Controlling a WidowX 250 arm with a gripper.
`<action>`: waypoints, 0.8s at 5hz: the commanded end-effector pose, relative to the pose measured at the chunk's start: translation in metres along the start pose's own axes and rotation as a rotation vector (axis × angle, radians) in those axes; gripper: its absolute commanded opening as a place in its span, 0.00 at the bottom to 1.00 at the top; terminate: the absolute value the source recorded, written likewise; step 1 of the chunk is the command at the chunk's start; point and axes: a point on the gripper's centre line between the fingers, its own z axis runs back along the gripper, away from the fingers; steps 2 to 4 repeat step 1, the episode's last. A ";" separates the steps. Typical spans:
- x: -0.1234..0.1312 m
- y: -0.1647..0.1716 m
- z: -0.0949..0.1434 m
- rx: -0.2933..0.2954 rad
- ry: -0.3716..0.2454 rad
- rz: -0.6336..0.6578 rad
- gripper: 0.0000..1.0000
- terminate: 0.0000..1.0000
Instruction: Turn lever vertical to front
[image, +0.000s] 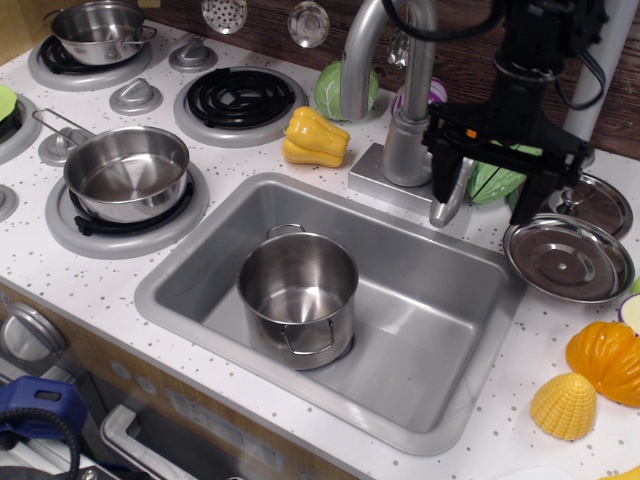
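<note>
The lever (446, 203) is a short silver handle with a rounded tip. It juts from the cylindrical faucet body (406, 140) toward the front, over the sink's back rim. My black gripper (487, 182) hangs just right of the faucet, with its jaws spread wide and nothing between them. Its left finger (443, 160) is just above the lever's upper part; I cannot tell whether they touch. Its right finger (529, 188) is over the lids. The tall curved spout (365, 50) rises behind.
A steel pot (298, 290) stands in the sink (470, 330). A pan (127, 172) sits on a burner at left and a yellow pepper (315, 137) beside the faucet. Two lids (568, 258), a green vegetable (492, 182), an orange squash (605, 360) and a grey pole (598, 70) are on the right.
</note>
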 end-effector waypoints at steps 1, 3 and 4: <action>-0.001 -0.005 0.030 -0.025 -0.089 -0.010 1.00 1.00; -0.001 -0.005 0.030 -0.025 -0.089 -0.010 1.00 1.00; -0.001 -0.005 0.030 -0.025 -0.089 -0.010 1.00 1.00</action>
